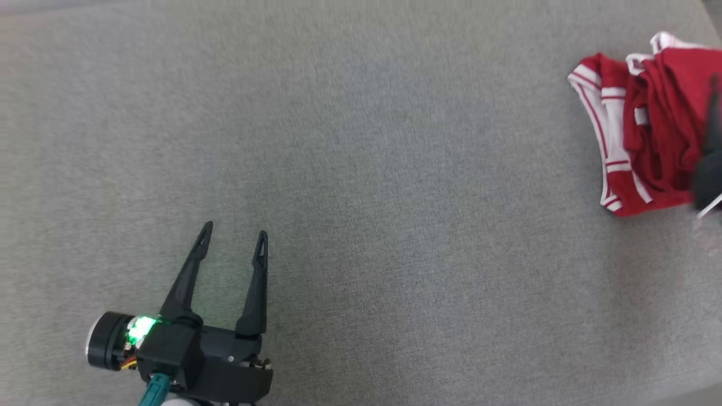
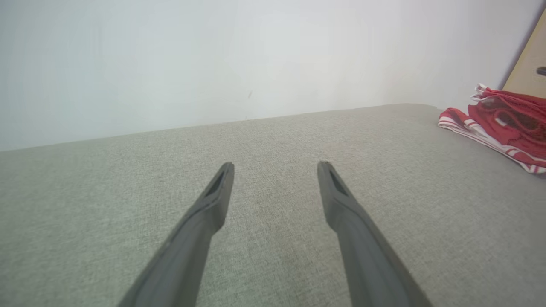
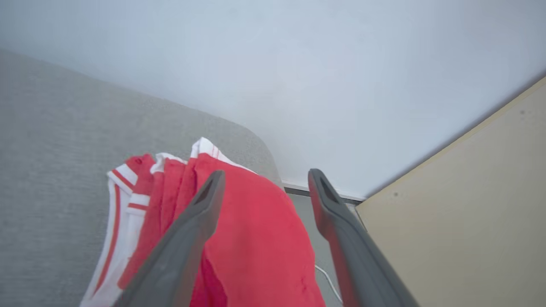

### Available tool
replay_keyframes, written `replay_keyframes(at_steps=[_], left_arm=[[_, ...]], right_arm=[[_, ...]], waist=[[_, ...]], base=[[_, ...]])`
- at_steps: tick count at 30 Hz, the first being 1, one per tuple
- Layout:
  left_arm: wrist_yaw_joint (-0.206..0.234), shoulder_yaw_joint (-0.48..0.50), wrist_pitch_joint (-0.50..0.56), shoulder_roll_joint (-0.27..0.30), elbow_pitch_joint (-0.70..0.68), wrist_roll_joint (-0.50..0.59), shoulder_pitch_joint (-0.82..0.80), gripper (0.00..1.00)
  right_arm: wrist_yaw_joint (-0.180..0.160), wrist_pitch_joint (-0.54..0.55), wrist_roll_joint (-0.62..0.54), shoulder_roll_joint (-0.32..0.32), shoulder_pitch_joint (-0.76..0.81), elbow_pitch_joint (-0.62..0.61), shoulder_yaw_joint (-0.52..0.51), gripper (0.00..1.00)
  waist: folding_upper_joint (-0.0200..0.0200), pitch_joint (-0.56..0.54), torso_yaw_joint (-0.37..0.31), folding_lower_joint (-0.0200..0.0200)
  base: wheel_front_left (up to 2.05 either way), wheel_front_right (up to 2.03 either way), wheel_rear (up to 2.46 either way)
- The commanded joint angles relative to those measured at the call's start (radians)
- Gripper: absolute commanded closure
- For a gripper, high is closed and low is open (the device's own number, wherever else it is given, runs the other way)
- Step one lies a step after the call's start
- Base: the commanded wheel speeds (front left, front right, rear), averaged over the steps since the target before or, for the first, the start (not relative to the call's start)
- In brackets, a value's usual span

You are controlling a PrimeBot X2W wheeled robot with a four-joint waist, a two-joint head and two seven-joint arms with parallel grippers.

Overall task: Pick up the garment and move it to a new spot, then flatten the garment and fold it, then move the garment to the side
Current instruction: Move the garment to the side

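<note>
The garment (image 1: pixel 643 129) is red with white striped trim and lies bunched in folds at the far right of the grey fabric surface (image 1: pixel 361 169). In the right wrist view my right gripper (image 3: pixel 265 172) is open just above the garment (image 3: pixel 256 238), its fingers spread over the red cloth and holding nothing. A dark blurred part of that arm (image 1: pixel 711 169) overlaps the garment's right side in the head view. My left gripper (image 1: pixel 234 229) stands open and empty at the lower left, far from the garment. The left wrist view shows the left gripper (image 2: pixel 276 163) over bare fabric, with the garment (image 2: pixel 503 119) at the far right.
A white wall (image 2: pixel 213 64) runs behind the grey surface. A beige panel (image 3: pixel 460 213) stands beyond the surface's rounded right corner, with a thin white cable (image 3: pixel 328 281) in the gap. Wide bare fabric lies between the left gripper and the garment.
</note>
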Motion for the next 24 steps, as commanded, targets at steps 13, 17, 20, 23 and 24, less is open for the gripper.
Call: replay_keyframes(at_steps=[13,17,20,23,24], left_arm=[[0.046,0.064,-0.003,-0.027,0.005,-0.12,0.13,0.0],[0.048,0.062,-0.003,-0.028,0.029,-0.163,0.168,0.0],[0.067,0.053,-0.003,-0.028,0.057,-0.166,0.185,0.0],[0.086,0.049,-0.003,-0.028,0.081,-0.149,0.199,0.0],[0.088,0.051,-0.003,-0.028,0.082,-0.146,0.202,0.0]], right_arm=[[-0.003,-0.141,0.223,0.26,0.363,-0.227,0.058,0.0],[-0.003,-0.174,0.251,0.326,0.465,-0.247,0.079,0.0],[-0.003,-0.204,0.271,0.363,0.529,-0.233,0.072,0.0],[-0.003,-0.243,0.275,0.386,0.573,-0.222,0.069,0.0],[-0.003,-0.253,0.276,0.391,0.585,-0.216,0.065,0.0]], waist=[[-0.0001,-0.257,0.125,0.0],[-0.0001,-0.31,0.152,0.0],[-0.0001,-0.339,0.172,0.0],[-0.0001,-0.36,0.186,0.0],[-0.0001,-0.367,0.189,0.0]], base=[[0.0,0.0,0.0],[0.0,0.0,0.0],[0.0,0.0,0.0],[0.0,0.0,0.0],[0.0,0.0,0.0]])
